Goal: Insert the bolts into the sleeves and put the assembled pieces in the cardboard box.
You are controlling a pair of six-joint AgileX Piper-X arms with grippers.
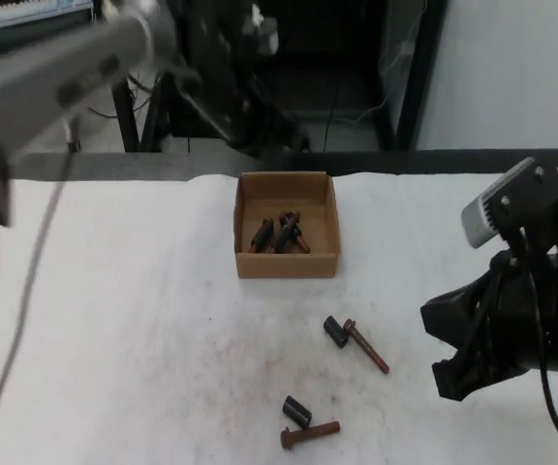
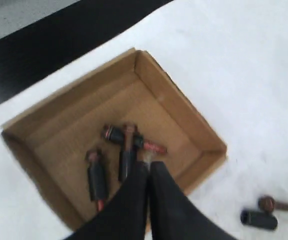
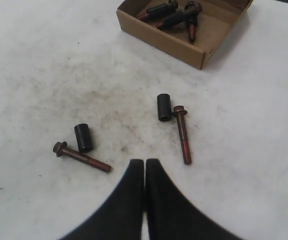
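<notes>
Left wrist view: three assembled pieces inside cardboard box.

1. The right end effector hangs over the stained white worktop, fingers pressed together with nothing between them.
2. A bolt lies just beside a black sleeve.
3. A second bolt and second sleeve lie nearer the cardboard box.
4. The box holds three assembled pieces.
</notes>
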